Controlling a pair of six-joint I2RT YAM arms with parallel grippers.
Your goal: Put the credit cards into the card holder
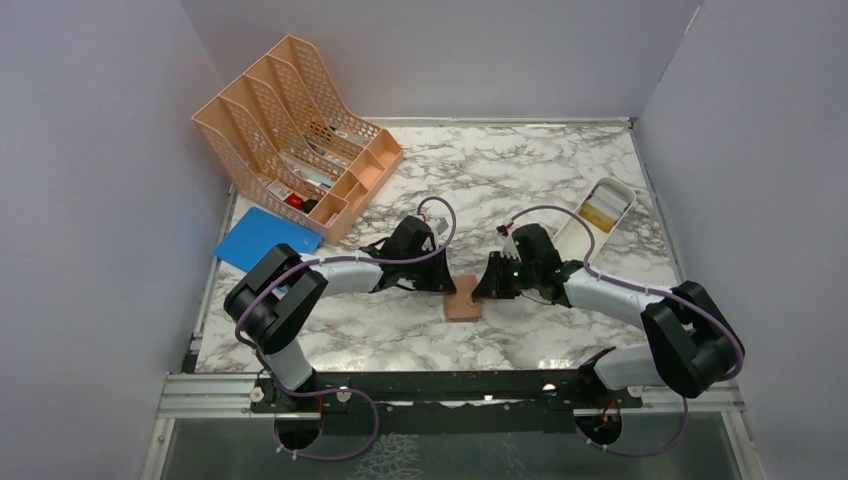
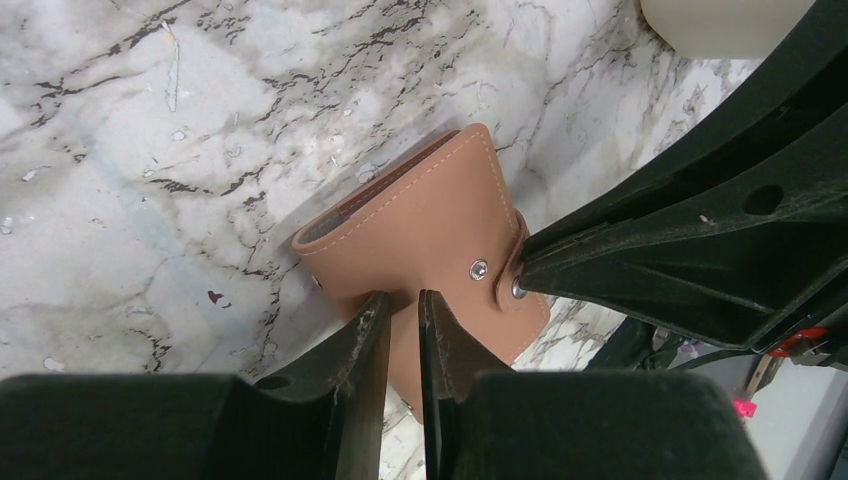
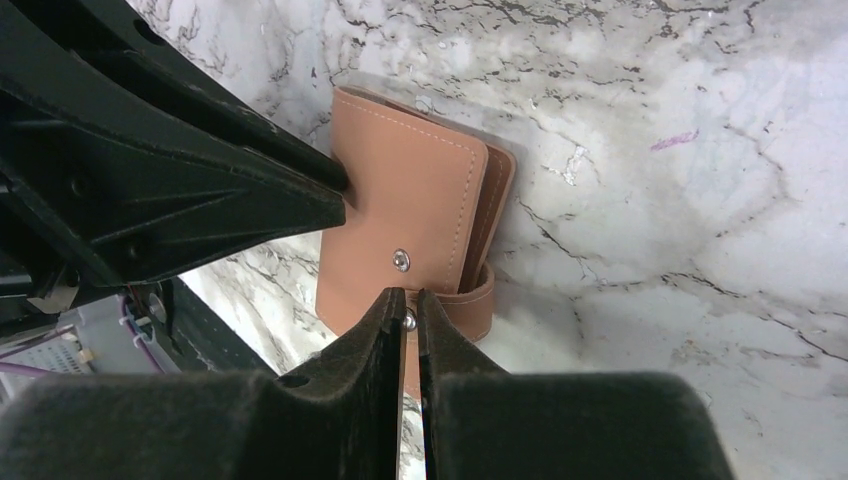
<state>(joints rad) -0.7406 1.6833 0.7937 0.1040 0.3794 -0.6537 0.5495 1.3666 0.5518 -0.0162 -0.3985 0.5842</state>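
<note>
1. The left gripper (image 2: 403, 300) has its fingers drawn nearly together, nipping the left edge of the card holder (image 2: 420, 220). A thin strip of tan leather shows in the narrow slit between them.
2. The right gripper (image 3: 407, 300) comes in from the opposite side, tip to tip with the left one. Its fingers are pinched on the snap tab (image 3: 478, 305), with a metal stud showing right between them.
3. A second stud sits on the card holder's cover, just beside the pinched one.
4. The card holder is folded shut, pinkish-tan side out. It sits between the two grippers at about the middle of the tabletop (image 1: 500, 170), a little toward the near edge. In the wrist views one side looks tilted up off the marble, with a shadow beneath it.
5. The credit cards (image 1: 601, 212) lie well apart from the card holder, in a white tray (image 1: 572, 236). A yellowish one is the clearest; how many there are cannot be told.
6. The tray lies at an angle near the right edge of the tabletop, behind the right arm.
7. A peach mesh organiser (image 1: 290, 120) stands at the far left corner.
8. A blue folder (image 1: 262, 240) lies flat by the left edge, just in front of the organiser.
</note>
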